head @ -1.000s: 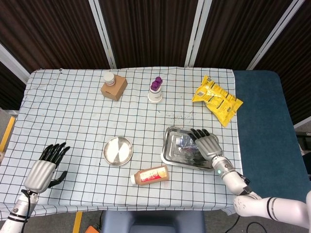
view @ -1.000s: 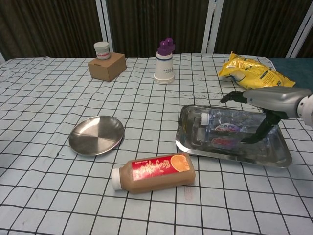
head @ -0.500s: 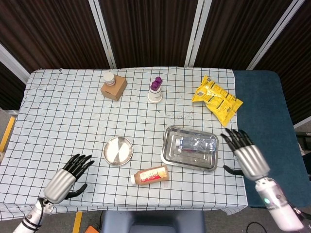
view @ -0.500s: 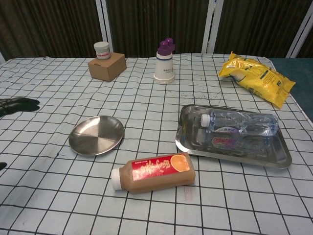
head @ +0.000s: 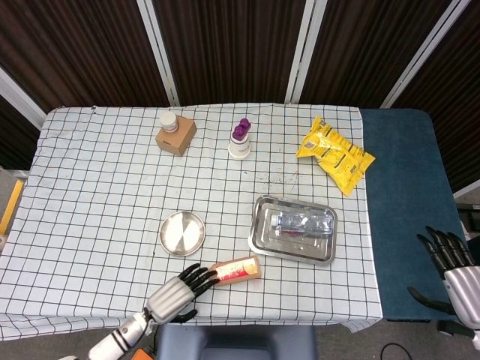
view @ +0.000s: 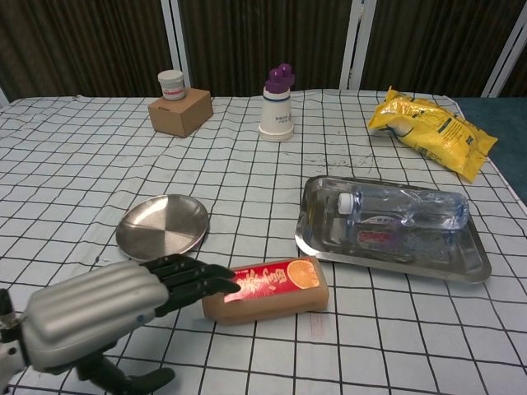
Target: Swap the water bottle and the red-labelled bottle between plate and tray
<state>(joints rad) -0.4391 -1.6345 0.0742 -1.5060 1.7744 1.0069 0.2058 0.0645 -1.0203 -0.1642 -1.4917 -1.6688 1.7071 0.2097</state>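
Note:
The red-labelled bottle lies on its side on the cloth near the front edge, between plate and tray. My left hand reaches in from the left with straight, spread fingers that cover the bottle's cap end; it holds nothing. The clear water bottle lies in the steel tray. The round steel plate is bare. My right hand hangs off the table's right side, fingers spread and holding nothing; the chest view does not show it.
At the back stand a cardboard box with a white jar and a white cup with a purple top. A yellow snack bag lies back right. A blue surface borders the table's right edge.
My left hand has swept right along the front edge until its fingers cover the red-labelled bottle's cap. My right hand has left the tray and drawn back past the table's right edge.

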